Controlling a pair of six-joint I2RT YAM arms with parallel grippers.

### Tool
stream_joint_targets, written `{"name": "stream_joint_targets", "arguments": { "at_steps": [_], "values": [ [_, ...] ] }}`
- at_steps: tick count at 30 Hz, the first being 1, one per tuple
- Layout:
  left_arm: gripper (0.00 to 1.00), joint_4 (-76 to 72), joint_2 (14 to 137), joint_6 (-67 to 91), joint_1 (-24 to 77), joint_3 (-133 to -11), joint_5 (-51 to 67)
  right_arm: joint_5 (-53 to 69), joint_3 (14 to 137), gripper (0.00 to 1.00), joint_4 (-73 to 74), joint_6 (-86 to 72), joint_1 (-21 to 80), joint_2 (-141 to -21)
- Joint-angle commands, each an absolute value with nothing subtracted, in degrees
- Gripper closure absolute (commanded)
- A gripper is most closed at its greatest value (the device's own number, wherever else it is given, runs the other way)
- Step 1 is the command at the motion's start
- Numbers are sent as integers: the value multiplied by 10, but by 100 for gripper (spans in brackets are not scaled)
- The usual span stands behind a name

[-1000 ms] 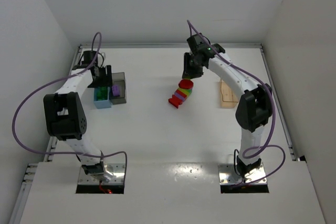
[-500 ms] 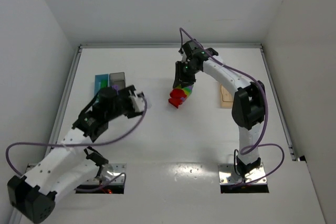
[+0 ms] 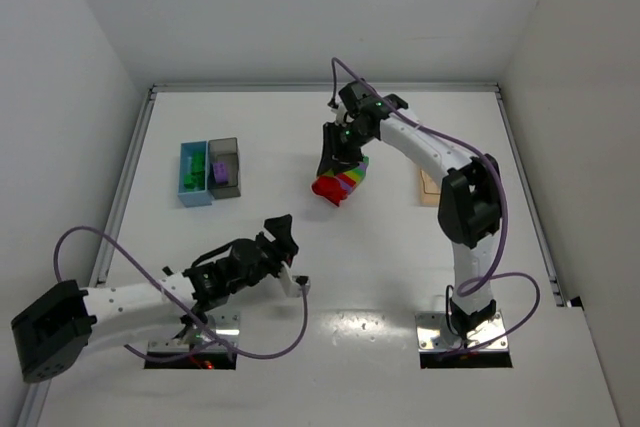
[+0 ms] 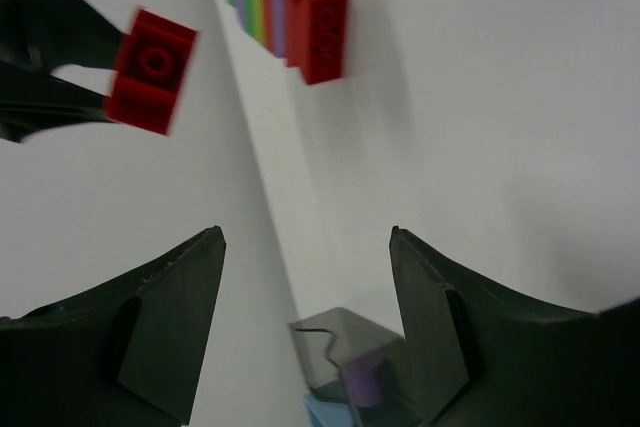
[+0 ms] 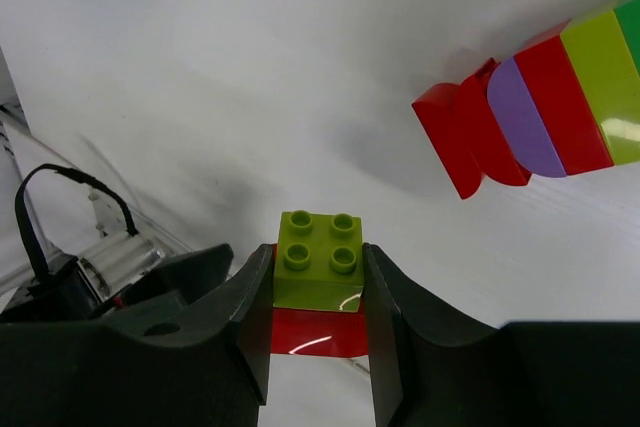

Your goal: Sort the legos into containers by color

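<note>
My right gripper (image 5: 318,259) is shut on a lime-green lego (image 5: 318,259) stacked on a red lego (image 5: 315,332), held off the table. In the top view that gripper (image 3: 328,169) hangs at the left end of the rainbow-striped cluster (image 3: 352,179). The cluster (image 5: 560,107) lies on its side. My left gripper (image 3: 283,231) is low near the front, open and empty (image 4: 305,247). Its camera looks across at the cluster (image 4: 285,12) and the held red lego (image 4: 150,72). The light blue container (image 3: 193,173) holds a green lego, and the dark grey container (image 3: 225,166) a purple lego (image 4: 362,382).
A peach-orange container (image 3: 431,187) sits at the right, partly behind my right arm's elbow. The blue and grey containers stand side by side at the back left. A raised rail (image 3: 128,182) borders the table's left side, and white walls enclose the table.
My left arm has swung away from the two left containers to the table's near side. My right gripper has come down and leftward from behind the cluster to its left end.
</note>
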State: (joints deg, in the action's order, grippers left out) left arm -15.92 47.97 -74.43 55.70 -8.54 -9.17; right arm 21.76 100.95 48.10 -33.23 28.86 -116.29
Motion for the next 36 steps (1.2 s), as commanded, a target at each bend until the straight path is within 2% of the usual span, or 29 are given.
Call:
{"name": "stream_joint_targets", "arguments": {
  "at_steps": [1,5,16,36],
  "values": [
    [27,-379,546,-796,590,-119,-161,233,1012,100,475,-343,302,-1164],
    [27,-475,600,-813,617,-124,-177,228,1006,100,475,-354,308,-1170],
    [27,-518,657,-830,640,-141,-188,222,1035,100,491,-359,337,-1186],
    [25,-419,679,-799,629,-160,-161,200,1030,100,491,-354,370,-1140]
  ]
}}
